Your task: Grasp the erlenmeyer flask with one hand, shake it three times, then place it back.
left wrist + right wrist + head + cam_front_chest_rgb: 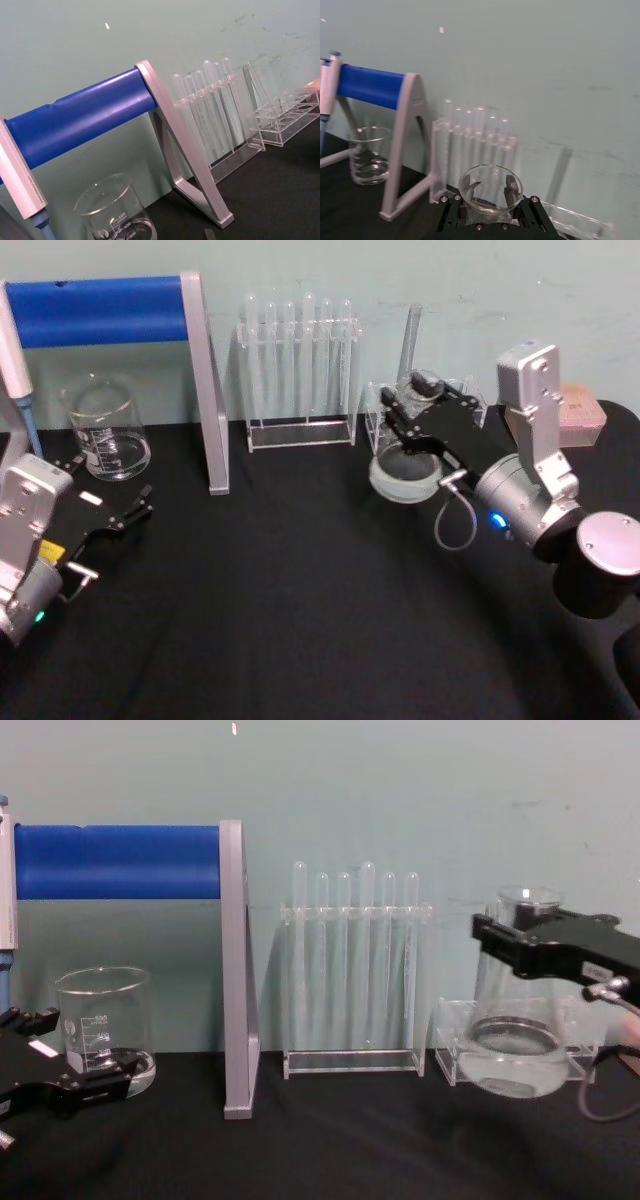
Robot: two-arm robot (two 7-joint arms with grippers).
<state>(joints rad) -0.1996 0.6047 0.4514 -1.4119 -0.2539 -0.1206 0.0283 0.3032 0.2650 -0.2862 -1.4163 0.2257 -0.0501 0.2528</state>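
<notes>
Right gripper [418, 402] was clamped on the erlenmeyer flask [405, 476] by its neck, up at 2 o'clock on the table [300, 600]. Flask's long axis ran 12-to-6, base down, probably hanging just clear of it. Left gripper [112, 508] sat spread open at 8 o'clock, way farther off.

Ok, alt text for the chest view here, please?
The right gripper, reaching in from the right edge, grips the erlenmeyer flask by its neck beside a rack of test tubes. The left gripper rests open at the lower left, by a beaker.
</notes>
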